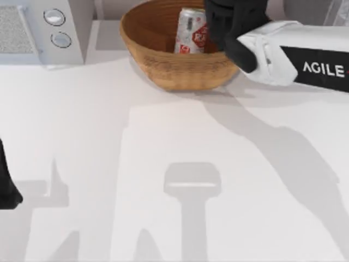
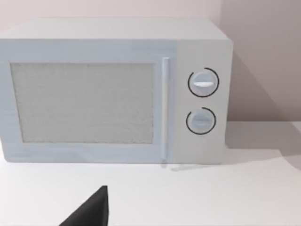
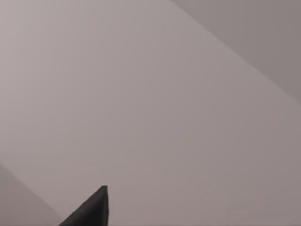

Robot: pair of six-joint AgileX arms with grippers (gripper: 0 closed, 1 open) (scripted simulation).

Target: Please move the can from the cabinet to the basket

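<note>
While tilted, can (image 1: pixel 191 31) in basket (image 1: pixel 163 68), top end away.

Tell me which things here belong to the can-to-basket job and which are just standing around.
Part of the job:
- can, tilted inside the basket
- basket, at the table's far edge
- right gripper, over the basket beside the can

Just standing around:
- white microwave with two knobs, far left
- left gripper, parked at the table's left edge

The front of the desk (image 1: pixel 163 164) is open; the basket (image 1: pixel 158 60) and white microwave (image 1: pixel 49 33) block the back.
</note>
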